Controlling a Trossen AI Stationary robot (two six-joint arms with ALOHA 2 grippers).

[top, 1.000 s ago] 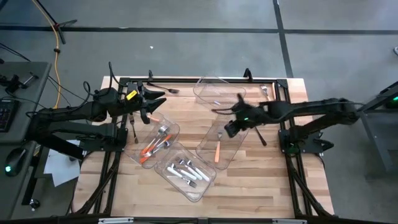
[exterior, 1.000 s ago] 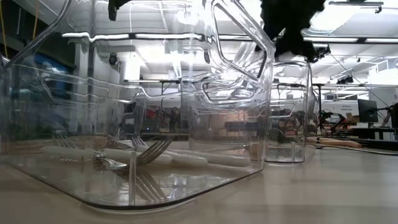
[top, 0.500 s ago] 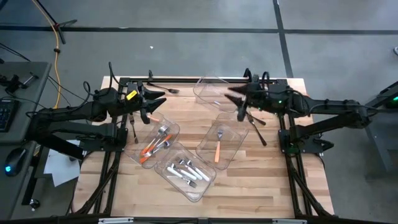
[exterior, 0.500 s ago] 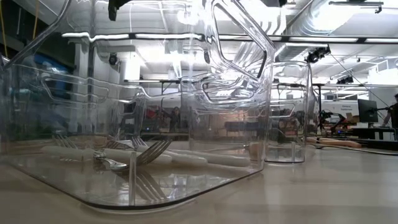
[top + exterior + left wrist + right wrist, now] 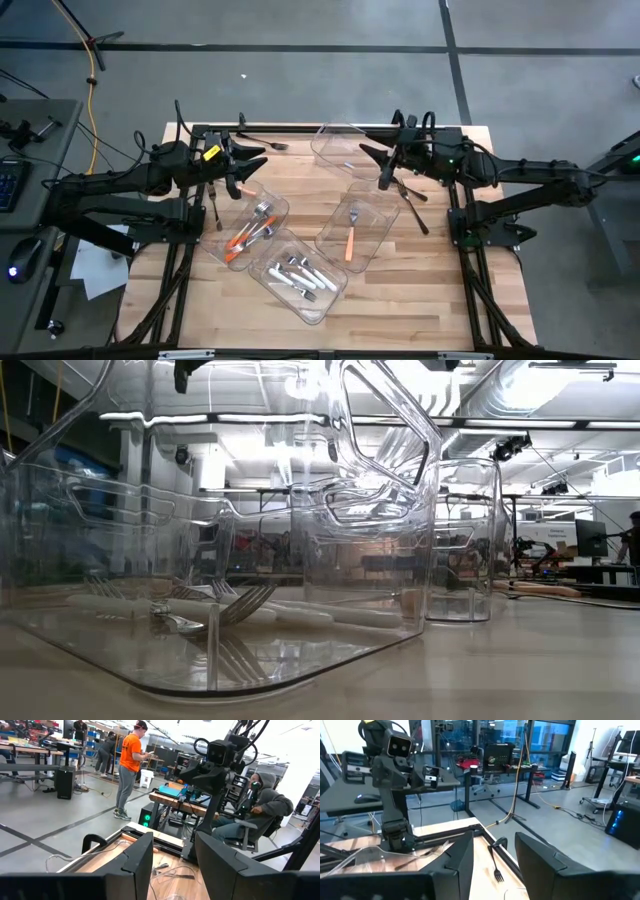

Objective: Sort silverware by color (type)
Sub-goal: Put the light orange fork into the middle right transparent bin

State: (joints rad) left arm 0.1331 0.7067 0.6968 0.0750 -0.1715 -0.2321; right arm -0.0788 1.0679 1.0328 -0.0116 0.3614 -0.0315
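- Right tool (image 5: 373, 165): fingers apart, nothing between them. It hovers at the right-hand end of the empty clear bin (image 5: 330, 133), up by the far edge of the surface (image 5: 420, 295).
- Left tool (image 5: 256, 160): also apart and empty, parked over the far-left corner.
- Already sorted, going by how things lie:
  - orange-handled pieces (image 5: 243, 238) are in the left bin
  - white-handled pieces (image 5: 300, 275) are in the near bin
  - one orange-handled fork (image 5: 351, 232) is alone in the right-centre bin
- Still loose on the surface are the all-black pieces, and these are what I care about next.
- Two black utensils (image 5: 411, 195) lie just beside my right tool, on the side towards the near edge and the right arm's base. Their long axes run diagonally, from far-left to near-right.
- A black fork (image 5: 263, 144) sits at the far edge just past the left tool. Its axis runs roughly along that edge, and it shows straight ahead between the fingers in the right wrist view.
- Another black piece (image 5: 212, 205) lies alongside the left arm, pointing towards the near edge.
- My call: the right arm is nearest the diagonal pair, so it needs to pull back, come down, and turn the wrist to close across the handle. I reckon the empty bin right next to it is the drop point.
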